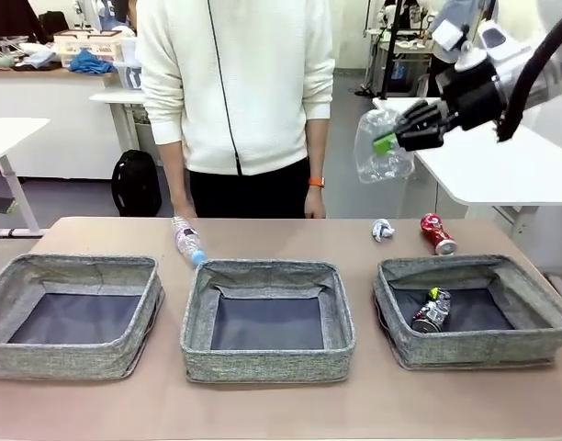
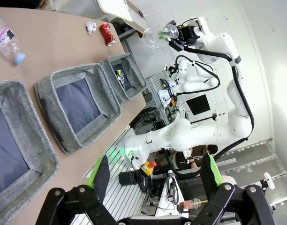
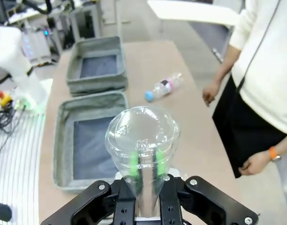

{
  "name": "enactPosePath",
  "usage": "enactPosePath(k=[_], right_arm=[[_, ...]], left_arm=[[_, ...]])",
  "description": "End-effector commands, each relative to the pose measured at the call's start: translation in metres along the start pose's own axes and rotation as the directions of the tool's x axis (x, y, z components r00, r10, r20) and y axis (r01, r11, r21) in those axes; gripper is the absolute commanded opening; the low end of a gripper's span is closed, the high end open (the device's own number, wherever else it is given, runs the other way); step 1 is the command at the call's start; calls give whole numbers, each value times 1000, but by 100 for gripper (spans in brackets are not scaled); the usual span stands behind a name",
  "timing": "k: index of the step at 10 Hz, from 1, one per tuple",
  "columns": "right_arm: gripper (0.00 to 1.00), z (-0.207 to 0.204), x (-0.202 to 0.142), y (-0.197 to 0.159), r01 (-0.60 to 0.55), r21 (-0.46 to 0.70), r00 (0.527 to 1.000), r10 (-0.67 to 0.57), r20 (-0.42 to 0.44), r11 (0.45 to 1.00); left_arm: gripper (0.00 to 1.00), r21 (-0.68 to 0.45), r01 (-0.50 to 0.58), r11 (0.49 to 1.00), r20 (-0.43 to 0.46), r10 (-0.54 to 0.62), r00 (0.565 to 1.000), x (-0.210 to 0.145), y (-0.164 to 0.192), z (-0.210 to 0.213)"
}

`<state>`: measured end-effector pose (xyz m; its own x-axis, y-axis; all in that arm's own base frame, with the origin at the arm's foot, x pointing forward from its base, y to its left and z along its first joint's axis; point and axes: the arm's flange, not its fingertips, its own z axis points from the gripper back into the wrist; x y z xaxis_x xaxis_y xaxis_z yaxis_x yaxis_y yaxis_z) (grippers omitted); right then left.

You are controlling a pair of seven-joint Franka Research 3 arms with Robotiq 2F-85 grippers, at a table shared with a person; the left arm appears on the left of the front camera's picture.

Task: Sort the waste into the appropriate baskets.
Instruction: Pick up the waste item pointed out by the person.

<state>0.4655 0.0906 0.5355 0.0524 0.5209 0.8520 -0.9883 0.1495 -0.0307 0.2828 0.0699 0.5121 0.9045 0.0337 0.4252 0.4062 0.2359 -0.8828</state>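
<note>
The clear plastic cup (image 1: 382, 152) hangs high in the air on the right, pinched between the right jaws. Well below it, the crushed red can (image 1: 437, 233) and paper wad (image 1: 382, 230) lie on the worktop (image 1: 281, 413). The bottle (image 1: 187, 241) lies behind the middle of the 3 baskets (image 1: 267, 363). The right basket (image 1: 474, 347) holds the crushed dark can (image 1: 432, 312). The left jaws stand spread wide.

left gripper (image 2: 155, 180) spread wide, three grey baskets (image 2: 45, 89) in row — right gripper (image 2: 171, 39) pinching clear cup (image 2: 154, 39)
</note>
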Motion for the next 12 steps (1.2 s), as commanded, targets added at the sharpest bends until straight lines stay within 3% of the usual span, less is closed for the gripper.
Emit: enactPosePath(k=[1,3,4,5,6,8,10,11,12], right_arm=[[14,-10,-19,-18,-7,39,1000,7,8,999],[15,-8,-14,-7,10,15,1000,-10,-4,1000],[15,-16,6,-7,87,75,994,-81,-78,993],[15,-13,41,4,233,140,960,-205,-193,962],[15,-14,71,20,398,98,853,-329,-407,912],[15,-28,121,60,545,-42,635,-445,-632,838],[15,-43,143,95,565,-146,512,-484,-710,812],[15,-49,150,110,539,-256,407,-514,-755,802],[15,-55,159,131,483,-424,255,-586,-769,766]], left_arm=[[100,-17,5,1000,9,-5,1000,1,-2,-1],[100,-17,5,1000,9,-5,1000,1,-2,-1],[100,-17,5,1000,9,-5,1000,1,-2,-1],[100,-17,5,1000,9,-5,1000,1,-2,-1],[100,-17,5,1000,9,-5,1000,1,-2,-1],[100,-17,5,1000,9,-5,1000,1,-2,-1],[100,-17,5,1000,9,-5,1000,1,-2,-1],[100,-17,5,1000,9,-5,1000,1,-2,-1],[100,-17,5,1000,9,-5,1000,1,-2,-1]])
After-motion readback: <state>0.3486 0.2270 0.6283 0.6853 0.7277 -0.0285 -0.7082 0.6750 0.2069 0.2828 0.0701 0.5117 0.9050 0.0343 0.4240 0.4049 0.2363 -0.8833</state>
